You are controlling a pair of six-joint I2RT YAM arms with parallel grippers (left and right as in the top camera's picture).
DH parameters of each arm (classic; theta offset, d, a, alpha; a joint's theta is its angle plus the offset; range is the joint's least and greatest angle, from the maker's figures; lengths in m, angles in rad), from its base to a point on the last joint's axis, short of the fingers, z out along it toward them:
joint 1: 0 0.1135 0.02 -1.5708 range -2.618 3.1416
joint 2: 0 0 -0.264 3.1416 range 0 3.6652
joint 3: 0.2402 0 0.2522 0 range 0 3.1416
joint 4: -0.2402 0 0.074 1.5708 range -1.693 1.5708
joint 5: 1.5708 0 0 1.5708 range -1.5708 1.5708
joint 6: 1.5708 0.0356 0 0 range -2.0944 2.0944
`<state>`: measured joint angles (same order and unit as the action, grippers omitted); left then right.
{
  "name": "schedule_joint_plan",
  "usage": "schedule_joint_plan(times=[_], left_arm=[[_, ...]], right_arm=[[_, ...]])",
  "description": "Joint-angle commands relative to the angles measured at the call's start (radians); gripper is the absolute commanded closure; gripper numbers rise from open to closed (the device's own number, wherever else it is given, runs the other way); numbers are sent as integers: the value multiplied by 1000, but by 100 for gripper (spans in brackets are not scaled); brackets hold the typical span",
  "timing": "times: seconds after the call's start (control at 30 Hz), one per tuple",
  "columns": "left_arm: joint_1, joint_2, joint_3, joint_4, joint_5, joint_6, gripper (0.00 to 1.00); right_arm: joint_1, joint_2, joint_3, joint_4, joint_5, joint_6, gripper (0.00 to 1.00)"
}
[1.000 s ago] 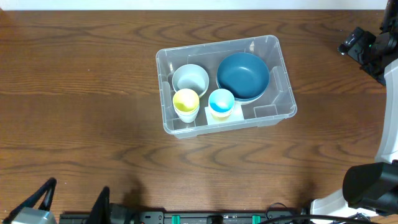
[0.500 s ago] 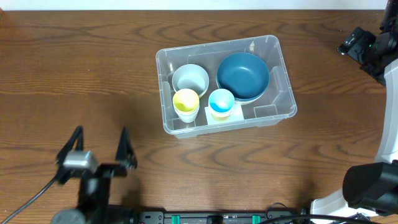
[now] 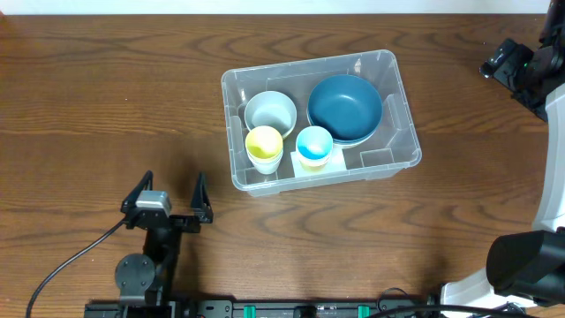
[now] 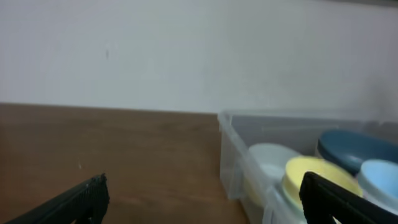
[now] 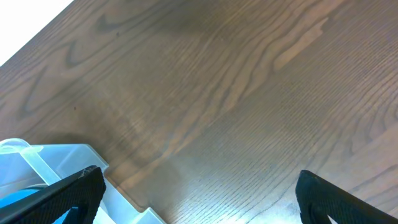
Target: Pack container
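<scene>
The clear plastic container [image 3: 403, 99] sits mid-table, slightly rotated. Inside it are a dark blue bowl [image 3: 345, 108], a pale grey-white bowl [image 3: 270, 112], a yellow cup [image 3: 264, 144] and a light blue cup [image 3: 314, 145]. My left gripper [image 3: 169, 199] is open and empty, near the table's front edge, left of and below the container. In the left wrist view the container [image 4: 231, 143] is ahead on the right, with the yellow cup [image 4: 311, 177] inside. My right gripper [image 5: 199, 193] is open and empty; its arm [image 3: 521, 71] is at the far right.
The brown wooden table [image 3: 106, 106] stretches around the container. A white wall [image 4: 186, 50] stands behind the table in the left wrist view. A corner of the container [image 5: 37, 158] shows at the lower left of the right wrist view.
My left arm has come into view and moved forward toward the container, jaws open. The right arm and the container's contents have not moved.
</scene>
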<state>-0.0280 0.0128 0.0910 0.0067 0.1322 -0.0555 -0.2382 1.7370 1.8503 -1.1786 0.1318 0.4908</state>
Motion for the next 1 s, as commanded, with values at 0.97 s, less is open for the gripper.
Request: schedule_joint_plan(times=[0.97], left_arm=[[5, -9, -43, -167, 8, 16, 2]], right_arm=[[-6, 4, -2, 0, 11, 13, 1]])
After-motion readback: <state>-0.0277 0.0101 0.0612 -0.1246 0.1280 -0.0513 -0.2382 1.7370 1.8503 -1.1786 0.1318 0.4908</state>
